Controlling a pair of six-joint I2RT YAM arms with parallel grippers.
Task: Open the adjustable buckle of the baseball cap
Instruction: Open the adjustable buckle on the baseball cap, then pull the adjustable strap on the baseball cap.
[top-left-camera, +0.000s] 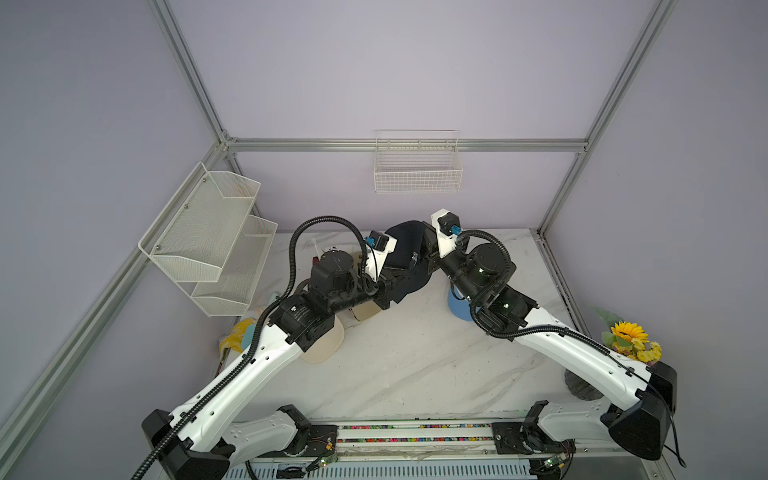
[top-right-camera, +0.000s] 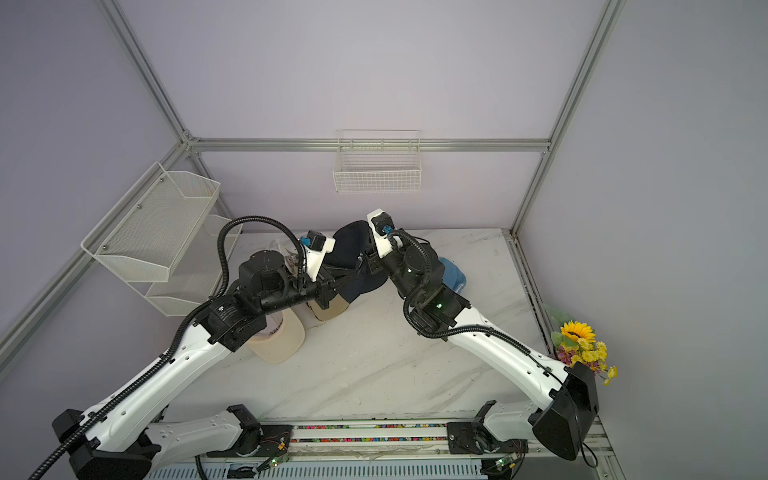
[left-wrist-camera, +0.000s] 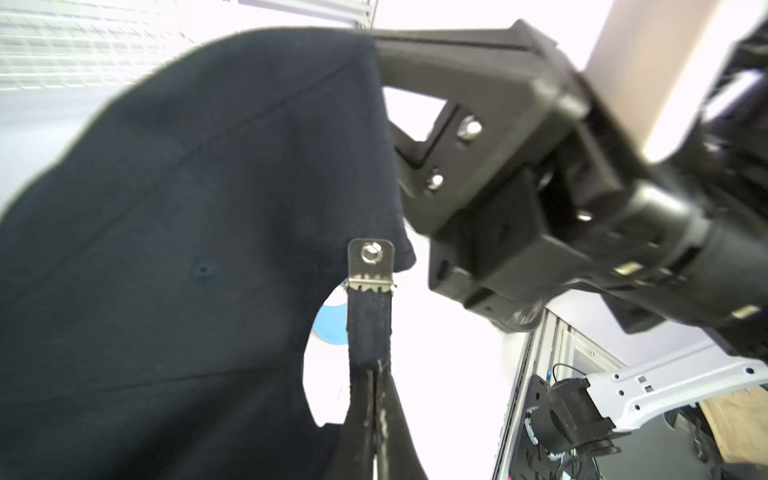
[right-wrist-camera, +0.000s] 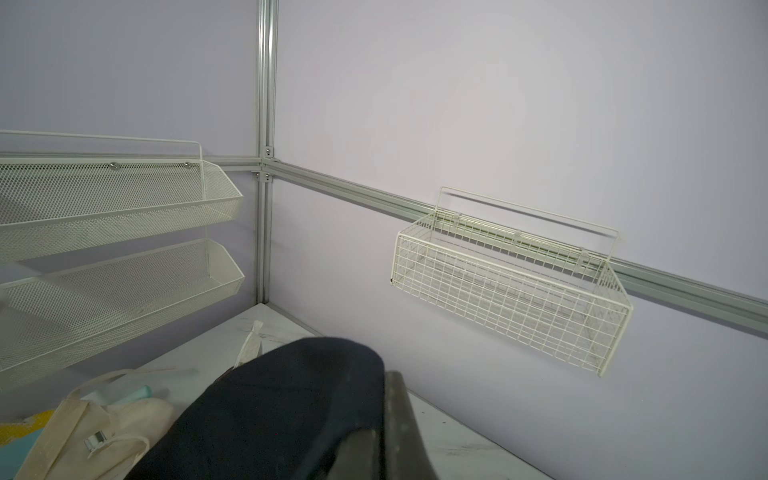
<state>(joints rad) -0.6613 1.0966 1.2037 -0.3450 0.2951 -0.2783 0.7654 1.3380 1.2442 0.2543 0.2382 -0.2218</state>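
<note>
A navy baseball cap (top-left-camera: 405, 245) (top-right-camera: 347, 245) hangs above the table between my two grippers. In the left wrist view its crown (left-wrist-camera: 187, 208) fills the left half of the frame. A silver metal buckle (left-wrist-camera: 371, 262) sits at the cap's back opening, clamped on the navy strap (left-wrist-camera: 369, 328). The left gripper (left-wrist-camera: 376, 376) is shut on the strap's free end below the buckle. The right gripper (right-wrist-camera: 384, 399) is shut on the cap's fabric edge (right-wrist-camera: 282, 407). In both top views the buckle (top-left-camera: 414, 255) shows as a small bright spot between the grippers.
Beige caps (top-left-camera: 322, 349) lie under the left arm, and a blue cap (top-right-camera: 453, 274) lies under the right arm. A two-tier mesh shelf (top-left-camera: 208, 241) hangs on the left wall and a wire basket (top-left-camera: 417, 166) on the back wall. Sunflowers (top-left-camera: 627, 336) stand at the right edge.
</note>
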